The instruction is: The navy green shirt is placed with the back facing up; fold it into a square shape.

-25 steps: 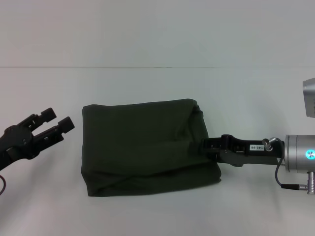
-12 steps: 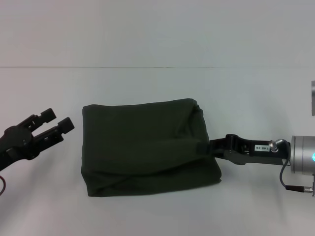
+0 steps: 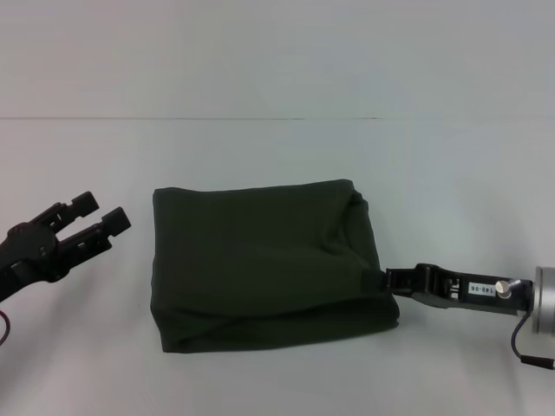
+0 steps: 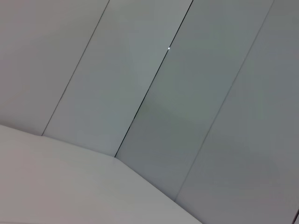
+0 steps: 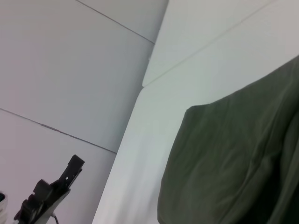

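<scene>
Pale panelled walls rise behind a plain white table (image 3: 451,156), their thin dark seams filling the left wrist view.

On the table lies the navy green shirt (image 3: 260,260), folded into a thick, roughly square bundle near the middle of the surface. Its top edge runs almost straight, its left edge is rounded where the cloth doubles over, and a long soft crease crosses the lower part from the left toward the right corner. At the upper right corner the fabric bunches into a small fold. In the right wrist view the same cloth (image 5: 233,172) fills the near side, its corner standing out against the white table.

The right pincer (image 3: 388,279) reaches in low from the right edge, its black tip touching the shirt's right edge just above the lower corner. Its fingers are closed on the cloth, where the tip meets the dark fabric.

The left pincer (image 3: 97,214) hangs at the left side, apart from the shirt and holding nothing, its two black fingers (image 3: 108,223) spread with a clear gap between them, pointing toward the bundle.
</scene>
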Available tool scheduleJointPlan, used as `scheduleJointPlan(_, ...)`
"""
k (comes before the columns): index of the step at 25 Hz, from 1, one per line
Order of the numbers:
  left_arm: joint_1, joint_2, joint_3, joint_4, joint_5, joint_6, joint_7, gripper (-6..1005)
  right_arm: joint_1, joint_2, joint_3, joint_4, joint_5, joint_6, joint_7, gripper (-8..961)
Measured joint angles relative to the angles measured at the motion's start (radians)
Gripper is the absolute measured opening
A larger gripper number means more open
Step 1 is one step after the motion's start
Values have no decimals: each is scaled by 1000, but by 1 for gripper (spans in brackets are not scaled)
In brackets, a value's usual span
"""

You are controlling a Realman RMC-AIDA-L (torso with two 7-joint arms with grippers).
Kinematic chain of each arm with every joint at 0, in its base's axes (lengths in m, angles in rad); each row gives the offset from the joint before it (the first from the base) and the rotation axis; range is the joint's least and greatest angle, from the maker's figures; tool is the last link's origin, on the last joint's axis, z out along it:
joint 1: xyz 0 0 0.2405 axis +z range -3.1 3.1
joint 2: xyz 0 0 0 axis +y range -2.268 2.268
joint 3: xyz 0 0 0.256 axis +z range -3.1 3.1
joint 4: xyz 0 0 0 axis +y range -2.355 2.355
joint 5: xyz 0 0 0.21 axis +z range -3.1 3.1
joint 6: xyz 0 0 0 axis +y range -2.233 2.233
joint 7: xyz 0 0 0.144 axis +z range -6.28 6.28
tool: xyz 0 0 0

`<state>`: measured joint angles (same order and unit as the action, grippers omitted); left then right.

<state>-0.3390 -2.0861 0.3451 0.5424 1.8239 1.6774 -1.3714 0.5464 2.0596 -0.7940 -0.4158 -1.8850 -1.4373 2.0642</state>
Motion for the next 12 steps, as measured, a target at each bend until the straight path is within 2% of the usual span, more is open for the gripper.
scheduleJointPlan(12,-2,0,0,-3,0,-9,-2,905,-31,1,-4,19,-11,21,-54,22)
